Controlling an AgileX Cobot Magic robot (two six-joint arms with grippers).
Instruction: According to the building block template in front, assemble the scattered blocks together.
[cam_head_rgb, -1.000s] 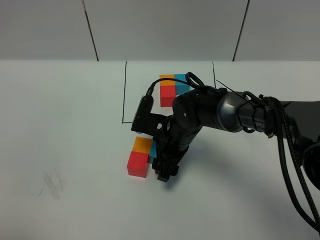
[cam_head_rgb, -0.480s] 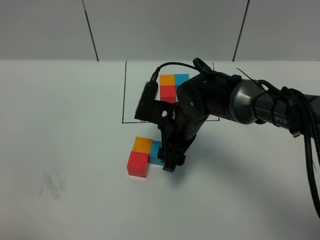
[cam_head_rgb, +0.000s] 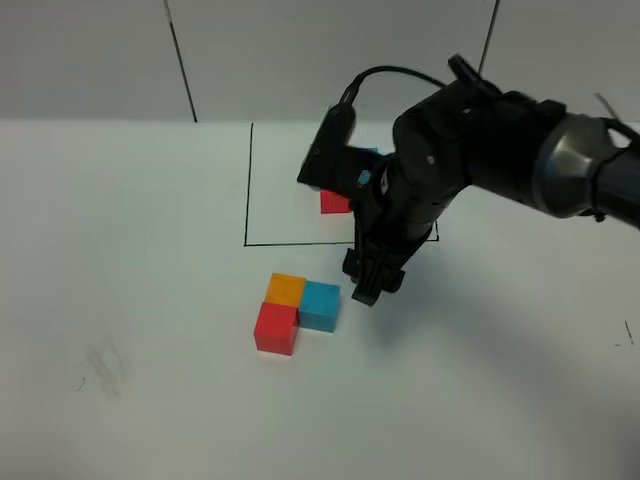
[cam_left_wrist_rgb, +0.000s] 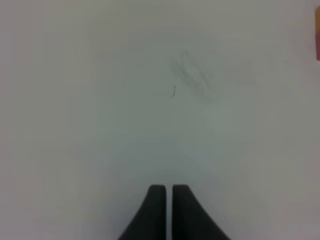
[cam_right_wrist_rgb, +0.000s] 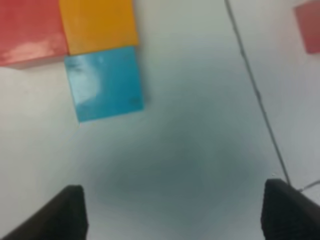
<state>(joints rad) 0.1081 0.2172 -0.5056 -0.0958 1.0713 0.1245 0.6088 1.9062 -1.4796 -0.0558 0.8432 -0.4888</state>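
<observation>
On the white desk (cam_head_rgb: 120, 250) three loose cubes sit packed in an L: the orange cube (cam_head_rgb: 285, 289) at the corner, the red cube (cam_head_rgb: 276, 328) touching it at 6 o'clock, and the blue cube (cam_head_rgb: 320, 305) touching it at 3 o'clock. At about 12 o'clock from them, inside the black-lined rectangle (cam_head_rgb: 247, 185), lies the template (cam_head_rgb: 335, 202), mostly hidden behind the right arm; only part of its red cube and a sliver of blue show.

The right gripper (cam_head_rgb: 374, 281) hangs above the desk just at 2 o'clock from the blue cube, clear of it. Its fingers (cam_right_wrist_rgb: 65, 212) stand wide apart and hold nothing; bare desk lies between them in the right wrist view.

The left gripper (cam_left_wrist_rgb: 166, 200) appears only in its own wrist view, over bare desk with a faint grey smudge (cam_left_wrist_rgb: 190, 75). Its fingers are pressed together with only a thin slit between them, gripping nothing.
</observation>
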